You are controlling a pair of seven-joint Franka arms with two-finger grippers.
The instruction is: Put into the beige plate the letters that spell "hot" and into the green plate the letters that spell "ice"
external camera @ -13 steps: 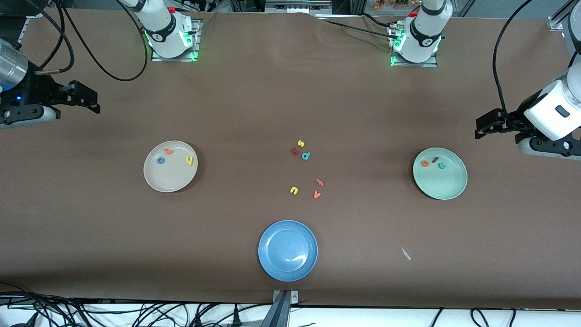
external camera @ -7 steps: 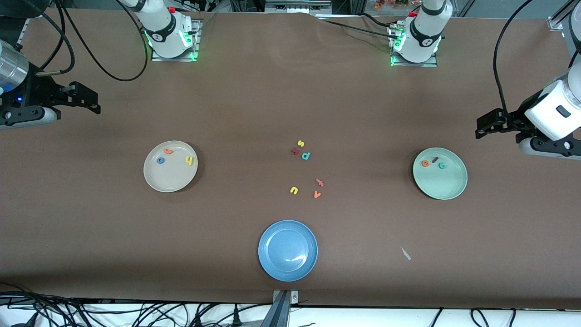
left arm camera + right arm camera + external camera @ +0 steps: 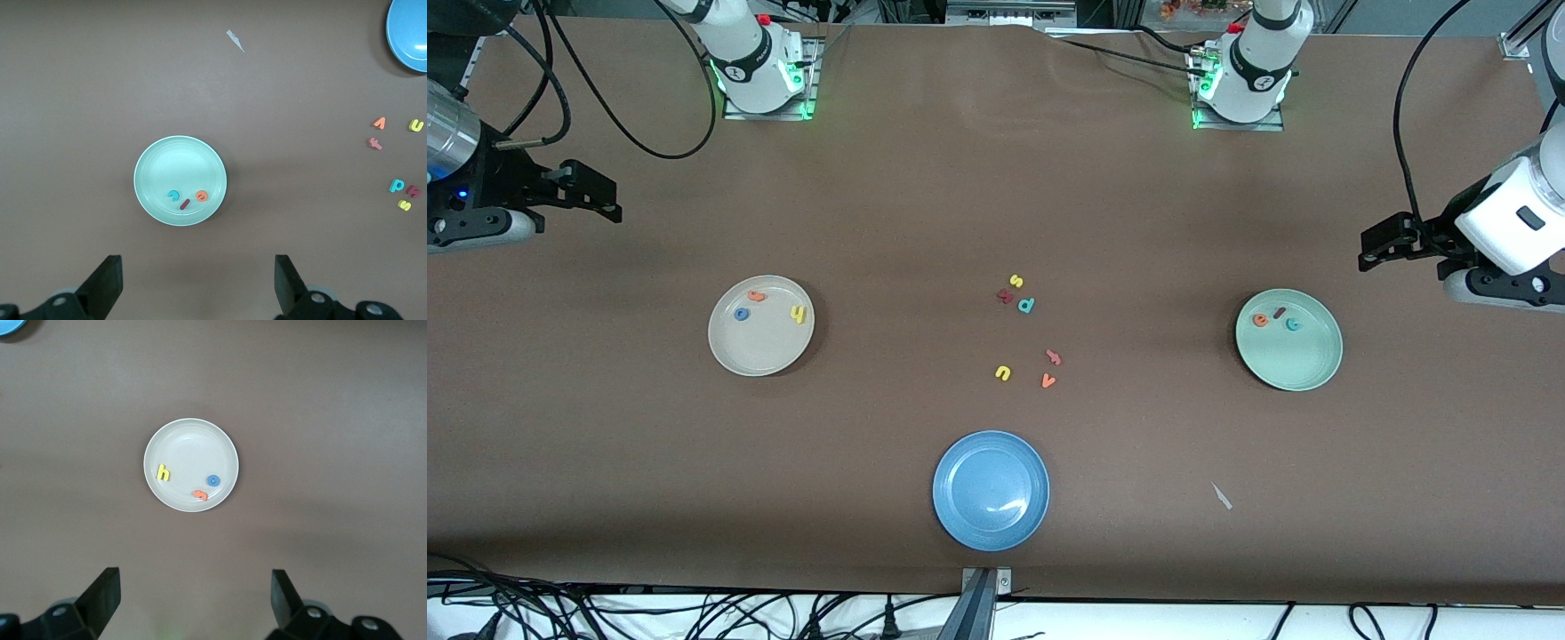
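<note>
The beige plate (image 3: 760, 351) holds the orange t (image 3: 757, 296), blue o (image 3: 741, 313) and yellow h (image 3: 799, 313). In the green plate (image 3: 1294, 364) lie the orange e (image 3: 1260, 320), dark red i (image 3: 1280, 312) and teal c (image 3: 1293, 324). My left gripper (image 3: 1371, 249) hangs open and empty at its arm's end of the table, looking down on the green plate (image 3: 180, 160). Over the other end my right gripper (image 3: 614, 200) is open and empty too, with the beige plate (image 3: 193, 450) below it.
A blue plate (image 3: 991, 490) sits nearest the front camera, mid-table. Between the plates lie loose letters: yellow s (image 3: 1016, 281), teal d (image 3: 1026, 305), a dark red letter (image 3: 1005, 296), yellow u (image 3: 1003, 372), orange v (image 3: 1048, 380), a salmon letter (image 3: 1053, 357). There is a paper scrap (image 3: 1222, 496).
Both arms have stayed still at their own ends of the table. The plates and letters have not moved.
</note>
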